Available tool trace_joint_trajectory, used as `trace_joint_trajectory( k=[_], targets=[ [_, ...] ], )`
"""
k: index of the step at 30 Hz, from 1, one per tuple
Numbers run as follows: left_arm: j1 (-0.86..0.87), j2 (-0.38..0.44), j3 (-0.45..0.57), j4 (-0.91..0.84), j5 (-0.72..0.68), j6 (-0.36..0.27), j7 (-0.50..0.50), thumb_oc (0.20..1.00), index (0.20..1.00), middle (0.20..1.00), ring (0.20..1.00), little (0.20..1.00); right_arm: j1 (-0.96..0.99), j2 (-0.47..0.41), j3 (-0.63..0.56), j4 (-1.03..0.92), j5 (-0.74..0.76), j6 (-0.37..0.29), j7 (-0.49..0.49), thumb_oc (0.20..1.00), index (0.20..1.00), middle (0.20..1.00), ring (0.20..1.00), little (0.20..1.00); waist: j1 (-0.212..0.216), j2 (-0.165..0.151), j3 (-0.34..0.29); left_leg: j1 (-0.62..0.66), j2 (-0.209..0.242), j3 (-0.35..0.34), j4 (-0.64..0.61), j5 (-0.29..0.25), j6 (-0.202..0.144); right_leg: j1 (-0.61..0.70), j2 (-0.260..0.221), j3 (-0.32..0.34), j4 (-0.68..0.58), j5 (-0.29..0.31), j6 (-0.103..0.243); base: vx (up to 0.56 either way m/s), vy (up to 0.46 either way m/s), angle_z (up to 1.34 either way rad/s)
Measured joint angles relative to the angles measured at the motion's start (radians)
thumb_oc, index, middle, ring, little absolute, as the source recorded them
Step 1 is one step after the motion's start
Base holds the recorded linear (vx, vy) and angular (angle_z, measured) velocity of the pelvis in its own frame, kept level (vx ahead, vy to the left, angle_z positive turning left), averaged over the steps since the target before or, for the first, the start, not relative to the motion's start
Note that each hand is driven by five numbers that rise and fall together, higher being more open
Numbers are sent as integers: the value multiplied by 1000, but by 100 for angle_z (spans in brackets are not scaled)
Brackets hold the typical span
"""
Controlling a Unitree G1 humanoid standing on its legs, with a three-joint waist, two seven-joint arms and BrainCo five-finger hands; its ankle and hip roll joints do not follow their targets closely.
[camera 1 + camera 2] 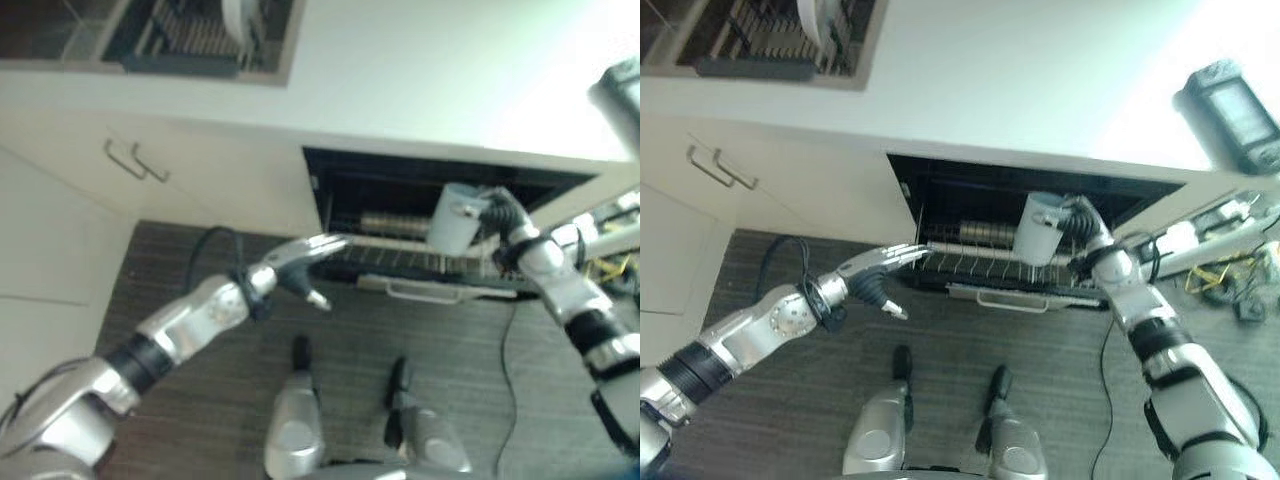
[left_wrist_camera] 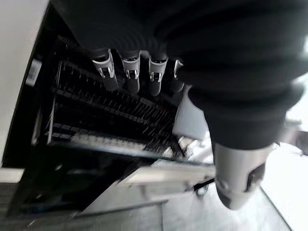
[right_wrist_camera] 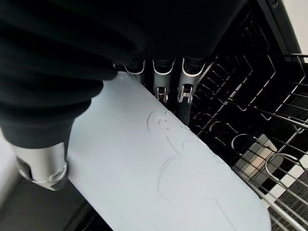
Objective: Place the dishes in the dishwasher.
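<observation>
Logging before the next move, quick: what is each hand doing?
Left hand: open, fingers straight, holding nothing.
Right hand: shut on the pale blue plastic cup.

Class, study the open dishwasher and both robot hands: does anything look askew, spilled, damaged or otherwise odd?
Nothing stands out. The right hand holds a pale cup tilted above the pulled-out dishwasher rack, with no spill visible. The left hand reaches with straight fingers toward the rack's edge.

My two head eyes look steeply down on the open dishwasher, sharing its rack (the right eye sits slightly rightward). My left wrist camera faces the rack close; my right wrist camera sits closer still, over the wires.
</observation>
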Motion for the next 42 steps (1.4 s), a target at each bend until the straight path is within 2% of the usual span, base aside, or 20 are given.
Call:
trace_joint_trajectory(
  k=[4,8,18,26,31,32,33,42],
  targets=[
    [-5,5,0,8,0,3,42,1000,1000,1000,1000,1000,-57,0,29,52,1,3,-1,200,200,200,200,200,2,5,6,-28,-12,11,-6,3,6,-38,-12,13,0,5,4,-122,21,-5],
    [-40,22,-32,8,0,3,56,1000,1000,1000,1000,1000,-122,-8,58,162,-4,36,3,200,200,200,200,200,5,12,27,-47,-22,12,-8,7,11,-60,-21,16,1,12,9,-37,-13,-1],
    [-43,45,-42,3,-1,7,102,1000,1000,1000,1000,1000,-170,-34,56,288,-10,57,0,200,200,200,200,200,5,12,27,-66,-23,13,-6,7,12,-84,-23,23,4,14,9,-40,-9,-1],
    [-44,46,-44,-1,-2,25,131,1000,1000,1000,1000,1000,-176,-32,26,318,-53,60,-90,200,200,200,200,200,0,17,29,-73,-26,18,-4,8,13,-105,-29,37,19,14,10,-29,-9,-4],
    [-44,49,-56,-16,-2,35,132,1000,1000,1000,1000,1000,-180,-32,15,367,-52,64,-93,200,200,200,200,200,2,16,29,-81,-24,18,1,9,14,-112,-27,40,20,20,8,-14,-18,-1],
    [-46,50,-70,-20,-2,35,135,1000,1000,1000,1000,1000,-183,-32,15,374,-53,64,-93,467,467,467,467,467,2,16,29,-83,-25,21,1,9,14,-115,-28,43,20,21,9,-34,17,-7],
    [-46,50,-80,-21,-2,35,138,1000,1000,1000,1000,1000,-186,-32,16,382,-53,63,-93,1000,1000,1000,1000,1000,2,17,29,-86,-25,24,1,9,15,-120,-28,46,20,22,9,-26,25,-7],
    [-86,48,-87,-21,-2,43,164,1000,1000,1000,1000,1000,-201,-20,18,421,-45,104,-94,1000,1000,1000,1000,1000,3,20,31,-100,-33,29,2,11,18,-137,-39,49,22,25,11,-2,3,0]
  ],
)
